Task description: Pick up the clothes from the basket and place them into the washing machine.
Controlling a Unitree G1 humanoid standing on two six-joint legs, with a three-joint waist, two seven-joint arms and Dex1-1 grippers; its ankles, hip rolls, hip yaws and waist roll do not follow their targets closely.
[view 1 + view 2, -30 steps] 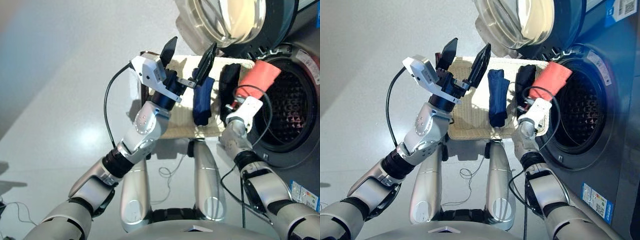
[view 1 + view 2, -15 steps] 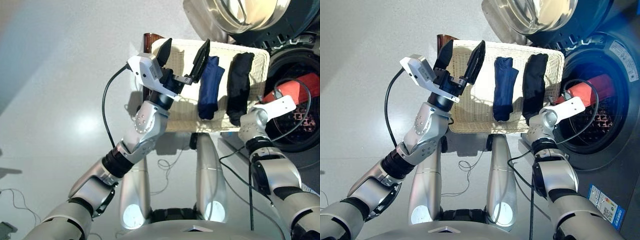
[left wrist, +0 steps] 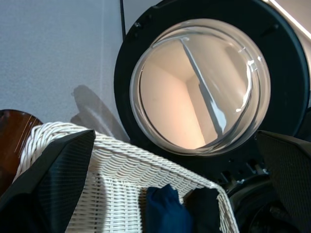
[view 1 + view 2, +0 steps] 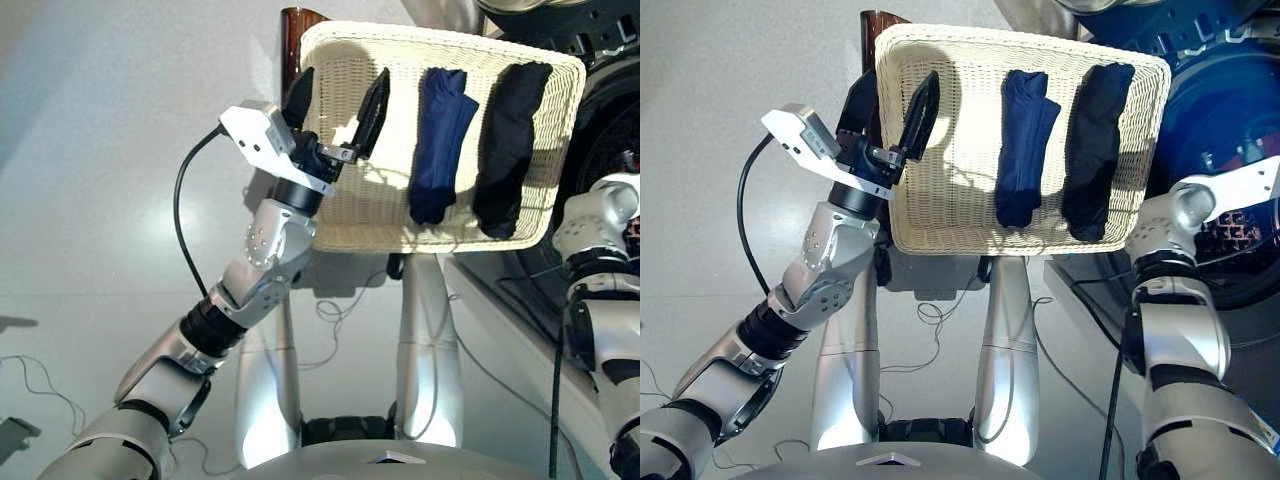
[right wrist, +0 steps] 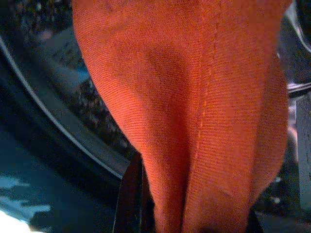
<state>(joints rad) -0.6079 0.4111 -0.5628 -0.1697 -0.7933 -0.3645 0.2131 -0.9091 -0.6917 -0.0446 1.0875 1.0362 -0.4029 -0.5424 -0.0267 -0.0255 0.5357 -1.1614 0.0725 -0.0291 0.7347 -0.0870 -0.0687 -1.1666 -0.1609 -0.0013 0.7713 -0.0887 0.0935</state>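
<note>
The cream-white basket (image 4: 340,215) holds a navy blue bundle (image 4: 440,140) and a black bundle (image 4: 510,140) lying side by side in its right half. My left gripper (image 4: 340,85) hangs open and empty over the basket's left part. The right arm (image 4: 1200,200) reaches off to the right towards the washing machine (image 4: 1225,110), and its gripper is out of the eye views. In the right wrist view my right gripper (image 5: 189,218) is shut on the coral-red bundle (image 5: 194,97), which hides most of the fingers. The perforated drum (image 5: 97,116) lies right behind the cloth.
A glossy brown object stands behind the cream basket's far left corner. The machine's round glass door (image 3: 199,87) stands open above the basket. Loose cables (image 4: 340,310) lie on the grey floor below the basket.
The camera has shifted. My right arm has carried the coral-red bundle from over the basket rightwards into the machine's opening. The left gripper has stayed open over the basket.
</note>
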